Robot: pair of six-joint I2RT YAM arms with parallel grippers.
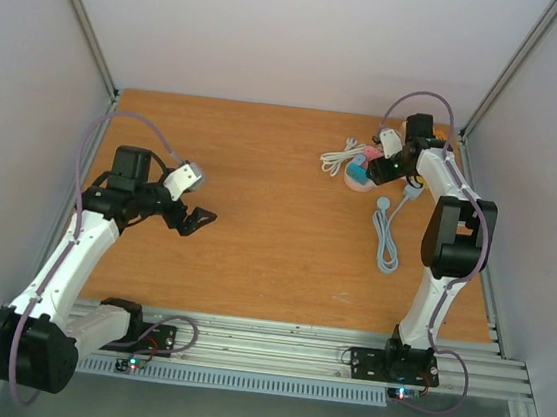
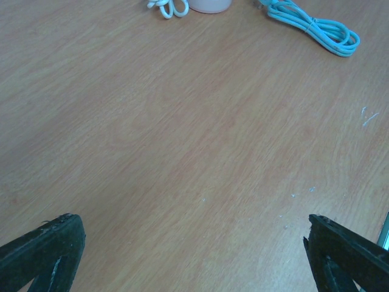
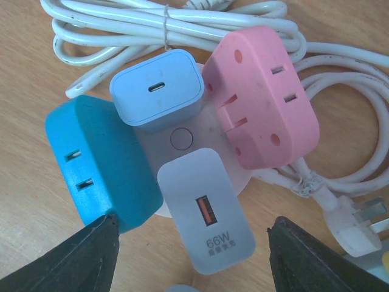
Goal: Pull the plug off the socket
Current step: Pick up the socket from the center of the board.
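A round white socket hub (image 3: pixel 182 137) lies at the back right of the table (image 1: pixel 257 216). Plugged into it are a white 66W charger (image 3: pixel 206 210), a light blue USB-C charger (image 3: pixel 157 91), a blue adapter (image 3: pixel 100 161) and a pink adapter (image 3: pixel 261 97). My right gripper (image 3: pixel 194 261) is open just above the hub, with one black finger (image 3: pixel 79 255) by the blue adapter and the other to the right of the 66W charger. It holds nothing. In the top view it (image 1: pixel 390 161) hangs over the cluster (image 1: pixel 360 170). My left gripper (image 1: pixel 196 221) is open and empty over bare wood at the left.
A bundled white cable (image 3: pixel 164 24) and its three-pin plug (image 3: pixel 364 225) lie around the hub. A coiled teal cable (image 1: pixel 386 236) lies in front of the hub, and also shows in the left wrist view (image 2: pixel 316 27). White walls enclose the table.
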